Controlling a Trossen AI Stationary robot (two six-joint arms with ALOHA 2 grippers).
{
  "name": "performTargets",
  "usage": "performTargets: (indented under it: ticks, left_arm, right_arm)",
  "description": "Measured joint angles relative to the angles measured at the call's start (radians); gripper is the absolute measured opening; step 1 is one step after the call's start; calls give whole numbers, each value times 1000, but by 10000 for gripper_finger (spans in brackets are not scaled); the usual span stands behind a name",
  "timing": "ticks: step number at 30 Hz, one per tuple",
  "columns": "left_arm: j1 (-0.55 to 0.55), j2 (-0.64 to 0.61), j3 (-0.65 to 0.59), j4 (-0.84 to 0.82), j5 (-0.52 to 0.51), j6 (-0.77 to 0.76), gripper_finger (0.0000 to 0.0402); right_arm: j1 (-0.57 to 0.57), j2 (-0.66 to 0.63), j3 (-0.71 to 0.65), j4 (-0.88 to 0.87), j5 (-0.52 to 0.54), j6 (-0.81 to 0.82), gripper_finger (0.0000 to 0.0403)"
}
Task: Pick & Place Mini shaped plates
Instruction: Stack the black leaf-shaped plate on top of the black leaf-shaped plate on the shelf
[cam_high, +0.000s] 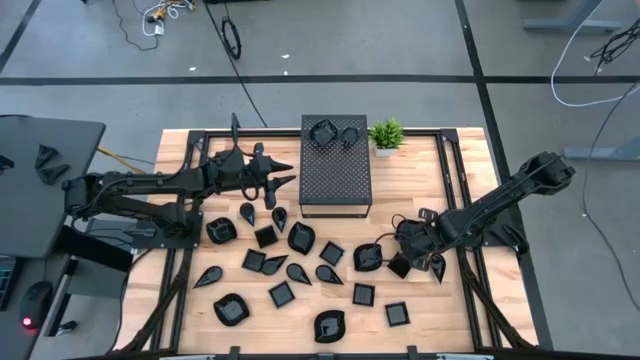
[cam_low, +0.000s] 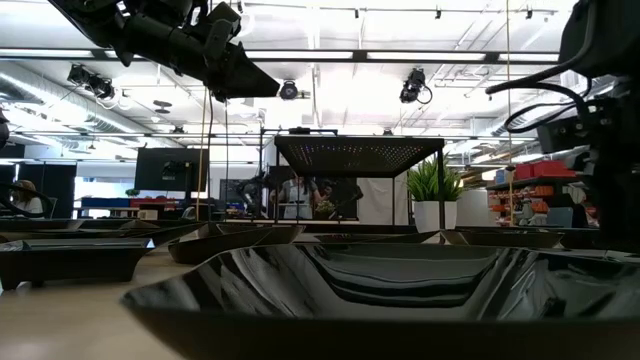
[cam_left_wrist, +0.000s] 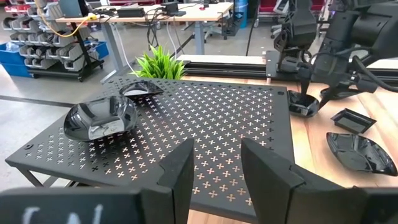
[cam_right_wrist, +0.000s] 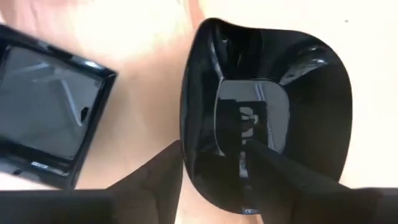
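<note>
Right gripper (cam_high: 385, 257) low over table right of perforated box (cam_high: 336, 178), at rounded plate (cam_right_wrist: 267, 118); fingers straddle plate's near rim, one outside, one over bowl; whether rim is pinched or merely straddled, cannot tell. Square plate (cam_right_wrist: 46, 115) lies just beside it on wood. Left gripper (cam_high: 283, 182) hovers just left of box, fingers (cam_left_wrist: 180, 171) parted, nothing between them. Two plates (cam_high: 334, 133) sit on box top at far end, near potted plant (cam_high: 386, 133). Remaining mini shaped plates (cam_high: 290, 270) scattered on table (cam_high: 450, 310) in front of box.
</note>
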Motion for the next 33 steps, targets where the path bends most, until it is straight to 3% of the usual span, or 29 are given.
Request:
performTargets:
  ticks: [8,14,17,20,23,26,29,33]
  left_arm:
    - [0,0,0,0,0,-3,138]
    - [0,0,0,0,0,-10,138]
    - [0,0,0,0,14,-10,138]
    - [0,19,0,39,123,0,138]
    - [-17,71,1,147,315,39,138]
    - [-63,151,2,277,421,107,138]
    - [-120,239,6,407,449,178,138]
    - [-170,340,83,463,476,174,157]
  right_arm:
    - [0,0,-2,5,9,-56,94]
    - [0,0,20,-22,6,-79,14]
    - [0,-5,92,-95,-21,-87,10]
    - [0,-15,195,-145,-62,-141,15]
    - [-2,-28,301,-136,-90,-236,7]
    - [-13,-49,388,-50,-91,-353,4]
    - [-39,-75,412,158,-102,-504,6]
    - [-98,-85,397,461,-237,-689,4]
